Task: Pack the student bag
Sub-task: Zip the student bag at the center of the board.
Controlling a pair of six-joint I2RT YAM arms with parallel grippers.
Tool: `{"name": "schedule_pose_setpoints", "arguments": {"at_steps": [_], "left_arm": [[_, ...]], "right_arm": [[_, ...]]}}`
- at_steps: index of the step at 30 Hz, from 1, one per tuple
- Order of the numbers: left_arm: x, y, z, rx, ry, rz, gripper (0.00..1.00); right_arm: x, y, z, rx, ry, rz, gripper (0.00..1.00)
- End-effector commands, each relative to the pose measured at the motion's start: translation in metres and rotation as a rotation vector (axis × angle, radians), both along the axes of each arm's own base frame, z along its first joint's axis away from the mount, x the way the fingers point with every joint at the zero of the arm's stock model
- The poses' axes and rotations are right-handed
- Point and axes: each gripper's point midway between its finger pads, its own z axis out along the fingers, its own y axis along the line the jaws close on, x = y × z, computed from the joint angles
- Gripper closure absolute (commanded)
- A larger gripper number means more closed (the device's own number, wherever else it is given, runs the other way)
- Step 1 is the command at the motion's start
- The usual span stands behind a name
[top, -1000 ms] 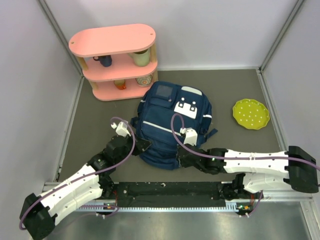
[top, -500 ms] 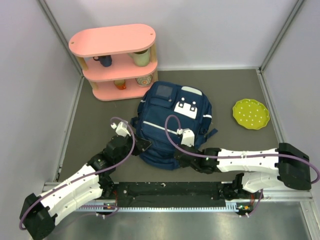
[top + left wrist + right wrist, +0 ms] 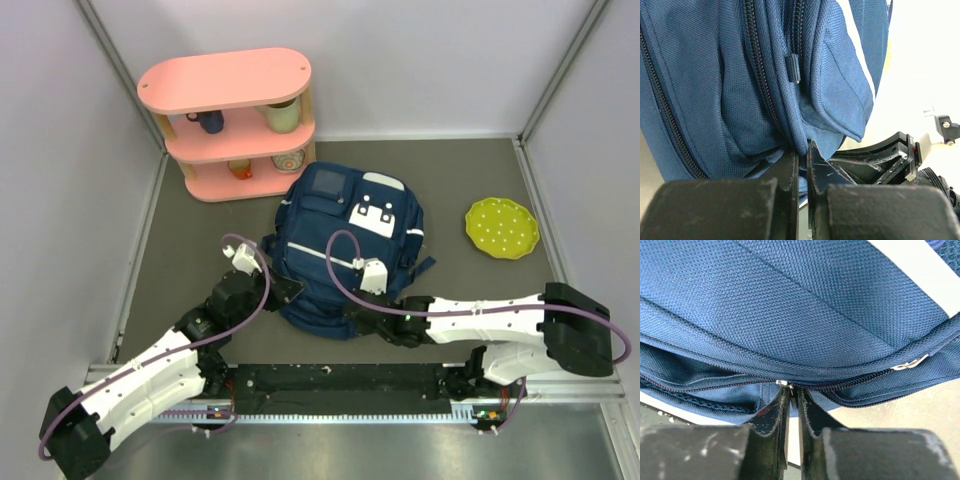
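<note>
Right pincer [image 3: 792, 390]: fingers drawn almost together, only a thin slit between them, tips set against the zip seam at the near edge of the student bag [image 3: 330, 240], at a small metal slider [image 3: 783, 383]; whether the slider is actually caught I cannot tell. Compared with a second ago, this pincer has narrowed and sunk a little at the bag's near edge, the elbow moving leftward. Left pincer [image 3: 802, 147]: pressed together on a fold of the bag's fabric at its near left corner, unchanged from before. The bag itself has not shifted; it lies flat at the middle of the grey table [image 3: 190, 240], front side up, between the two arms and the pink shelf [image 3: 225, 80]. Bag: navy, rounded outline, white rectangular patches near the top, thin white stripes across the front, several pockets. Close up: coarse woven mesh-like cloth, soft creases, dark coil zips running in parallel rows, one dark ribbed zip tab [image 3: 793, 67] hanging free, a broad white band [image 3: 920, 270], a second metal puller [image 3: 910, 363] lying flat on the seam. Also present: a round lime-green plate [image 3: 502, 228] with pale dots and a scalloped rim, well apart to the right.
</note>
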Motion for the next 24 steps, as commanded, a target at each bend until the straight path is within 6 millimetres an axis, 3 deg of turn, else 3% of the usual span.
{"name": "schedule_pose_setpoints", "arguments": {"at_steps": [1, 5, 9, 17, 24], "left_arm": [[0.003, -0.016, 0.057, -0.156, -0.14, -0.047, 1.0], [0.005, -0.011, 0.054, -0.123, -0.153, -0.031, 1.0], [0.012, 0.007, 0.051, -0.064, -0.167, 0.055, 1.0], [0.009, 0.028, 0.051, -0.025, -0.194, 0.108, 1.0], [0.006, 0.024, 0.055, -0.036, -0.2, 0.076, 1.0]], "right_arm": [[0.007, 0.006, 0.005, -0.007, -0.024, 0.014, 1.0], [0.009, -0.006, 0.015, 0.004, -0.067, 0.02, 1.0], [0.012, -0.027, 0.025, 0.012, -0.095, 0.015, 1.0], [0.016, -0.088, 0.005, -0.051, -0.06, -0.055, 1.0], [0.026, -0.109, 0.008, -0.055, -0.078, -0.125, 1.0]]}}
